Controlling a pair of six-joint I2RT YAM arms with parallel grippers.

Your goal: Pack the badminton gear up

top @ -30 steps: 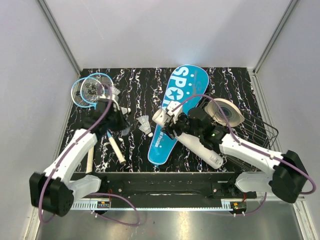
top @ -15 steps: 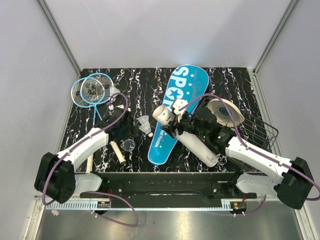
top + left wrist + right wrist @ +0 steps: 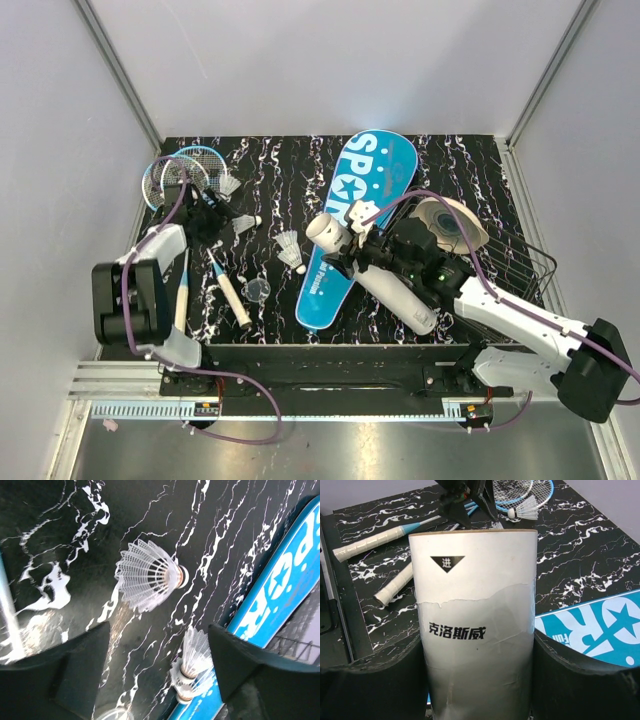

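Note:
My right gripper [image 3: 365, 252] [image 3: 479, 652] is shut on the long white tube [image 3: 400, 292] [image 3: 475, 610], held slanted above the blue SPORT cover [image 3: 362, 190] [image 3: 592, 625], its end toward the left. My left gripper [image 3: 212, 214] [image 3: 159, 672] hangs open and empty at the far left, beside the two light-blue rackets [image 3: 178, 172] [image 3: 520, 487]. One shuttlecock [image 3: 243, 223] [image 3: 150, 575] lies just in front of it, another [image 3: 228, 185] lies by the racket heads, and two nested ones [image 3: 290, 250] [image 3: 192, 669] lie against the cover's edge.
A black wire basket [image 3: 515, 268] stands at the right with a round woven disc [image 3: 450, 225] leaning at its rim. The white racket handles [image 3: 232, 298] [image 3: 370, 542] point toward the near edge. A small clear cap [image 3: 258, 290] lies by them.
My left gripper has opened and its arm has moved closer to the racket heads. The right arm with the tube has barely moved.

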